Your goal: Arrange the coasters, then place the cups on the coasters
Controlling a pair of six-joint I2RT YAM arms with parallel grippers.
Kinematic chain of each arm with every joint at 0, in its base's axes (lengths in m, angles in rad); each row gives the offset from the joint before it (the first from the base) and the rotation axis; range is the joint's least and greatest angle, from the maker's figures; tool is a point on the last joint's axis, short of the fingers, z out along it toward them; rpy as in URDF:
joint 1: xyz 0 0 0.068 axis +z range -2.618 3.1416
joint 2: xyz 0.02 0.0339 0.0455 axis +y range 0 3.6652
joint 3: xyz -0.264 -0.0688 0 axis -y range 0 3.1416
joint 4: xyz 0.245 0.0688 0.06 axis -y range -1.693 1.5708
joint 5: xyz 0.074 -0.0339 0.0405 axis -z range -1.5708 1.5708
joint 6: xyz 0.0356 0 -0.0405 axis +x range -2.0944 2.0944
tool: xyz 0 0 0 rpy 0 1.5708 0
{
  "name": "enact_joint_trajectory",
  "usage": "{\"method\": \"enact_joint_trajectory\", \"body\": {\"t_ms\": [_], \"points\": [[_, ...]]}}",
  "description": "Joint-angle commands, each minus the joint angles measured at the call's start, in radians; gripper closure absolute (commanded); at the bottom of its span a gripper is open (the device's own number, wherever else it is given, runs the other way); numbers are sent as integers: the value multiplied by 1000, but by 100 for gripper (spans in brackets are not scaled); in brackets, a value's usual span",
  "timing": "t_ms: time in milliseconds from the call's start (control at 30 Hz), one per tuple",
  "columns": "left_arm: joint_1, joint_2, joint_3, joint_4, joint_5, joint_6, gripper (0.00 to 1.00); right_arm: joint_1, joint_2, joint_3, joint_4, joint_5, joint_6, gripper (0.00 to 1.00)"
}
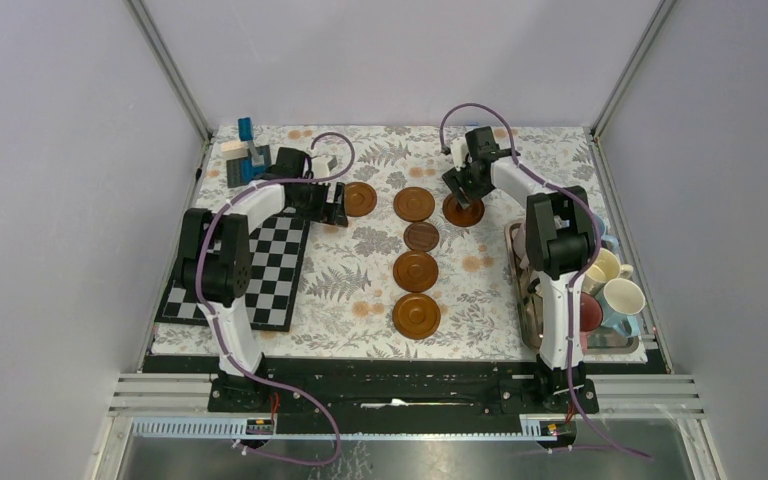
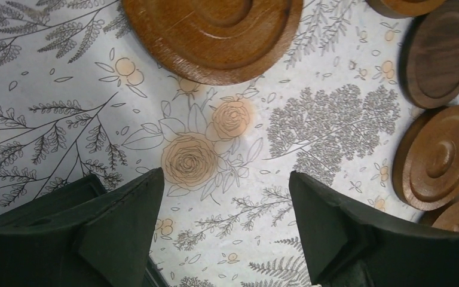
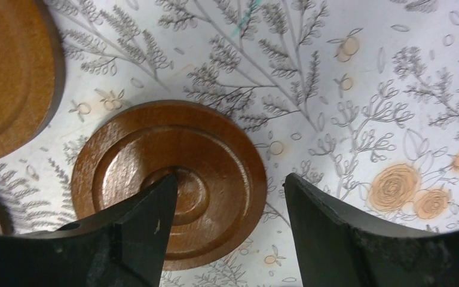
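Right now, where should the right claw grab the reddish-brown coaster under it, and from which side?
I'd pinch the coaster by its raised rim at the edge on the wrist view's right, straight down. It lies flat and thin, so only the rim gives purchase; the right claw straddles that edge, bare tablecloth lies there, and another coaster crowds the left.

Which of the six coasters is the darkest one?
The dark brown coaster, second from the far end in the middle column of four. Its finish is a dull walnut colour, while the rest are lighter, orange to reddish brown.
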Motion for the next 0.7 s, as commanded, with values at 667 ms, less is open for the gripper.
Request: {"method": "enact_joint_trajectory", "body": {"t_ms": [667], "points": [[-338, -51, -3, 45, -83, 128, 15, -37, -77, 147, -64, -78, 50, 17]]}}
